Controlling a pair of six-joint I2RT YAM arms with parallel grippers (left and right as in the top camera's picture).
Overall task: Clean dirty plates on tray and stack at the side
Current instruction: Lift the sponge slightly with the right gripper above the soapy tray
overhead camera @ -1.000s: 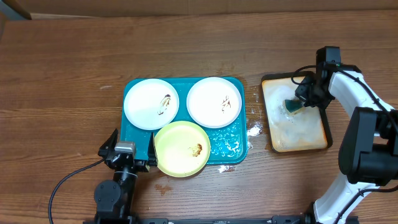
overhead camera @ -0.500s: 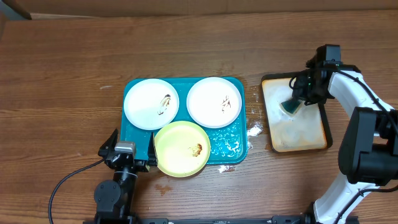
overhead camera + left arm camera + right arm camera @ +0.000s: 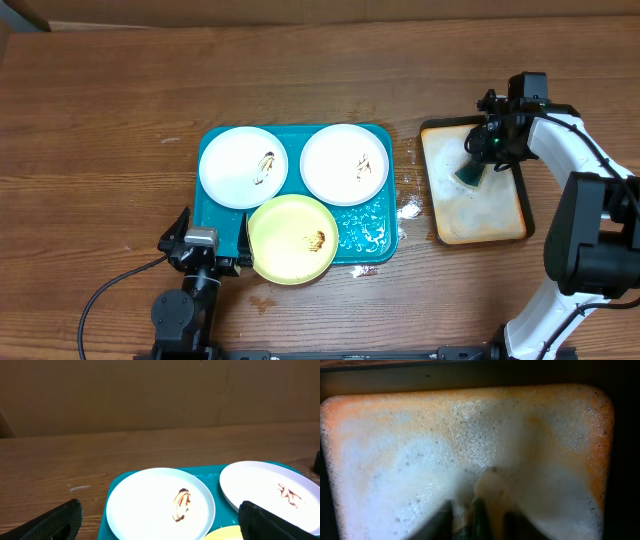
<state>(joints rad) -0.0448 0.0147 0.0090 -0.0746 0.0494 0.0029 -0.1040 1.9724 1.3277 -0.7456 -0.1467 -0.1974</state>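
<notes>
The teal tray (image 3: 372,245) holds three plates: a white plate (image 3: 243,167) at back left, a white plate (image 3: 344,163) at back right and a yellow-green plate (image 3: 291,239) in front. Each carries a brown smear. My left gripper (image 3: 213,228) rests open at the tray's front left corner. In the left wrist view its wide-spread fingers frame the left white plate (image 3: 160,502). My right gripper (image 3: 485,150) hovers over the black-rimmed tan tray (image 3: 480,215), with a dark green sponge (image 3: 468,175) at its tips. The right wrist view is too blurred to show the grip.
Foam covers the tan tray (image 3: 395,460). Soapy puddles lie on the teal tray's right side (image 3: 365,235) and on the table between the trays (image 3: 408,208). Bare wooden table surrounds both trays. A cable trails from the left gripper.
The right gripper has shifted a little toward the back over the tan tray, with the sponge staying in the foam below it. The left arm and plates have not moved.
</notes>
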